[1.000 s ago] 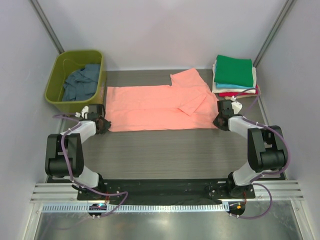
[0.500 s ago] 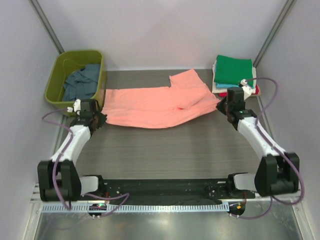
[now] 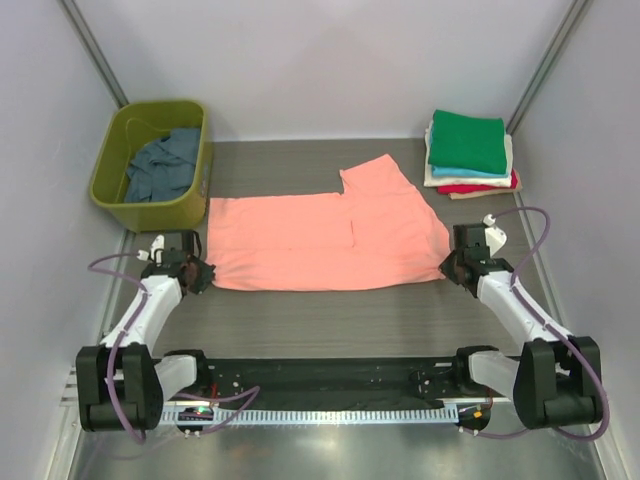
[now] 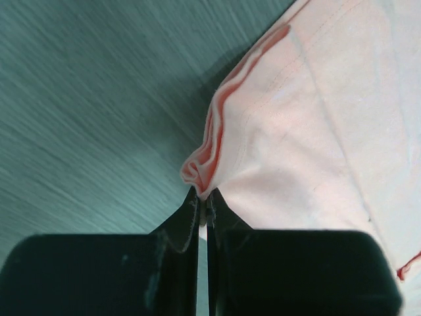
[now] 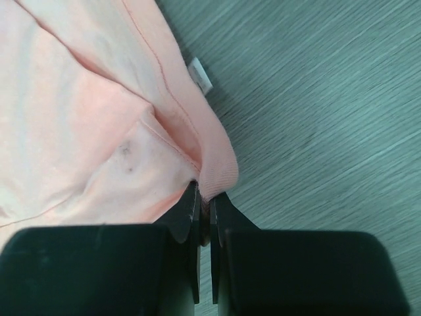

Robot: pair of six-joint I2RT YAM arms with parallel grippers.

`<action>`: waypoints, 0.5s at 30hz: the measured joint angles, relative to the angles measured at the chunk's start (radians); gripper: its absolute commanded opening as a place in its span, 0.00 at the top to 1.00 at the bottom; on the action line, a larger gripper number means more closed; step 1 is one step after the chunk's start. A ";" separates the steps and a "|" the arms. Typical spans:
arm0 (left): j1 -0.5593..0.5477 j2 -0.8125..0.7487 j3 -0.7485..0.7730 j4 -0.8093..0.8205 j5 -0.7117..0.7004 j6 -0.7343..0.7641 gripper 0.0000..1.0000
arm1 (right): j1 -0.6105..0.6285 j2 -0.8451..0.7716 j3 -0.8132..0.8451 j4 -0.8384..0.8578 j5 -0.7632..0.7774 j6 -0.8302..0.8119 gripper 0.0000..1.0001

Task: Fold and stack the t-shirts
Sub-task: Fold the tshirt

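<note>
Flattening worked? (A)
Yes: since the lift, the salmon-pink t-shirt [image 3: 330, 240] lies flat mid-table, one sleeve out on the far side. Left gripper [image 3: 200, 272] and right gripper [image 3: 452, 265] are clamped on its near corners. Folding can start. (B)

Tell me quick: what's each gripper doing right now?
Left gripper: shut on the salmon-pink t-shirt, at its near left corner.
Right gripper: shut on the same shirt, at its near right corner.
</note>
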State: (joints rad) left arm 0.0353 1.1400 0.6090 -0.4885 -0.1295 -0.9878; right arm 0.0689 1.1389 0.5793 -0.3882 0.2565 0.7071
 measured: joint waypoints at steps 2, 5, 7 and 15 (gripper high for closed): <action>0.000 -0.043 -0.016 -0.026 0.000 0.000 1.00 | 0.000 -0.047 0.000 -0.017 0.012 0.008 0.99; 0.000 -0.106 -0.019 -0.051 0.000 -0.001 1.00 | 0.000 -0.102 0.000 -0.040 0.020 0.019 0.99; 0.001 -0.136 -0.019 -0.068 0.000 -0.002 1.00 | -0.001 -0.132 -0.003 -0.061 0.022 0.034 0.96; 0.007 -0.234 -0.033 -0.150 -0.002 -0.007 0.98 | -0.014 -0.267 -0.069 -0.134 0.002 0.088 0.89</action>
State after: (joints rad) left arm 0.0422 0.9058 0.5762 -0.6388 -0.1310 -0.9951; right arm 0.0551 0.8722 0.5102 -0.5220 0.2584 0.7952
